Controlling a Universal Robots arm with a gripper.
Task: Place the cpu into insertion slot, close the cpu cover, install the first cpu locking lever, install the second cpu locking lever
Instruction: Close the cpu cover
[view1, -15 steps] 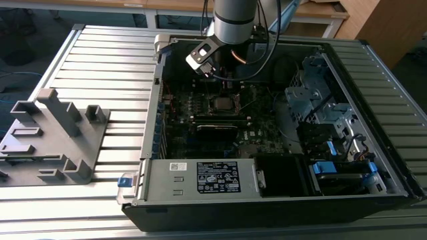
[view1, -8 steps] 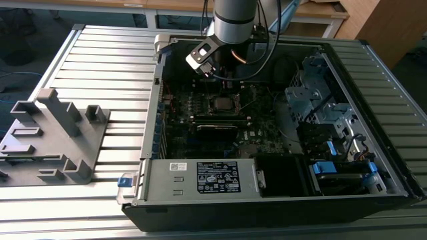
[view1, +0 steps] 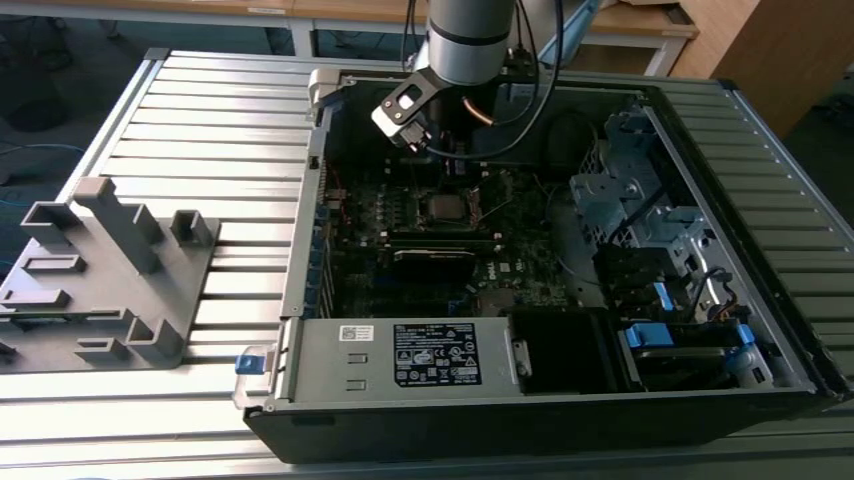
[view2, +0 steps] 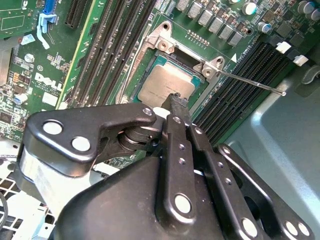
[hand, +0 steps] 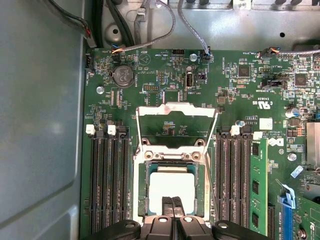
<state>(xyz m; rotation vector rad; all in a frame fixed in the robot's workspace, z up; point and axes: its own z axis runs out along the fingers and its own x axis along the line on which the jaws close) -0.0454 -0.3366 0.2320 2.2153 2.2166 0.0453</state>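
Note:
The cpu (hand: 172, 184) lies flat in the insertion slot (view1: 445, 208), its dull silver top (view2: 162, 85) showing in both wrist views. The cpu cover (hand: 175, 106) stands swung open, a thin silvery frame with the board visible through its window. A thin locking lever (view2: 252, 83) sticks out from one socket corner, unlatched. My gripper (hand: 172, 206) hovers over one edge of the cpu with its two black fingers pressed together, and its tip (view2: 177, 100) is at or just above the chip. I cannot tell whether it touches.
Memory slot rows (hand: 107, 185) flank the socket on both sides, one holding a green module (hand: 256, 185). The grey case wall (hand: 40, 125) rises close on one side. Cables (view1: 561, 130) hang by the arm. A grey fixture (view1: 107, 270) sits outside the case at the exterior view's left.

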